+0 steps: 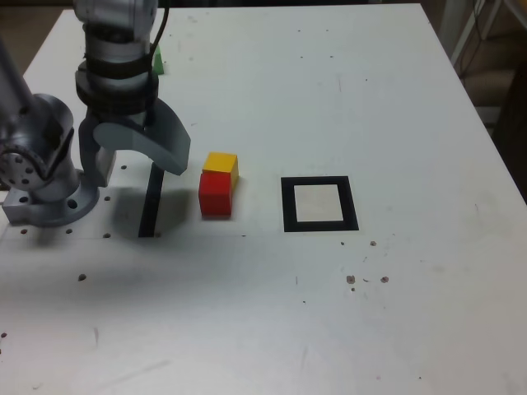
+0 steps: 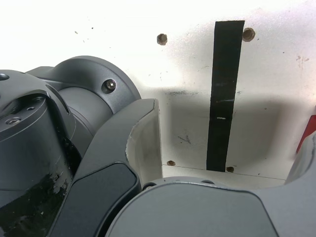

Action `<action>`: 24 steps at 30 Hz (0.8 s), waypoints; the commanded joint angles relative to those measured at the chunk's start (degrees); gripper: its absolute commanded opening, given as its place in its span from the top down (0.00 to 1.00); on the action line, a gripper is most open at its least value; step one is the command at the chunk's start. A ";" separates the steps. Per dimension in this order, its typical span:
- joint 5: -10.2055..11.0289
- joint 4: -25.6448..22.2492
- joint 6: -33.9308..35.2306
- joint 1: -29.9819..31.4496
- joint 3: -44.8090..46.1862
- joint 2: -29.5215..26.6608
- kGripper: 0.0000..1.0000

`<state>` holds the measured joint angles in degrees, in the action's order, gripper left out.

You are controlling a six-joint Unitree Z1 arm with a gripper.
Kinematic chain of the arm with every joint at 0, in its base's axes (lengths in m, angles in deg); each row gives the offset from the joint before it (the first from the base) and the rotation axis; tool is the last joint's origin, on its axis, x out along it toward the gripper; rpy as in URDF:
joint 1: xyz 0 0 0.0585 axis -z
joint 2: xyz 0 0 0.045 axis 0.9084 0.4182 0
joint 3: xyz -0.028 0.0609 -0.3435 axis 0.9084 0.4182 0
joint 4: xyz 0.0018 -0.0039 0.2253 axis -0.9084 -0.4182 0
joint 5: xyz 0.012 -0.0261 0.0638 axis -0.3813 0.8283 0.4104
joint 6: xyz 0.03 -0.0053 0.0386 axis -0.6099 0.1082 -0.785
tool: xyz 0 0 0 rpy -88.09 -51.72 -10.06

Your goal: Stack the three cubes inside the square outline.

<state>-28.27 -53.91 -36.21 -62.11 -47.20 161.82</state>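
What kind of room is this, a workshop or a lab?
Probably a robotics lab bench. A grey arm is bolted to a scuffed white table with screw holes, and coloured cubes lie beside a taped black square, like a test setup.

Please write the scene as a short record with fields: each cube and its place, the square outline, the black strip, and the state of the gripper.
red cube: on the table, touching the yellow cube, outside the outline
yellow cube: directly behind the red cube, not stacked
green cube: far back, mostly hidden by the arm
square outline: nothing inside, to the exterior view's right of the red cube
black strip: flat, below the gripper
gripper: open, fingers hold nothing, to the exterior view's left of the cubes
stack: not started
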 commanded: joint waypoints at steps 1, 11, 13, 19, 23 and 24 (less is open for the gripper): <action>0.03 -0.16 -0.12 -0.04 0.03 0.17 0.00; -0.03 -0.52 -0.12 -0.03 -0.14 -0.01 0.00; -0.05 -0.79 -0.12 -0.02 -0.40 -0.03 0.00; -0.29 -3.31 -0.01 0.12 -2.95 0.18 0.00; 0.26 -5.59 0.94 1.51 -5.71 0.38 0.01; 0.36 -6.16 1.40 2.25 -6.59 0.45 0.01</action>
<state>-28.11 -59.27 -35.40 -60.84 -52.67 161.85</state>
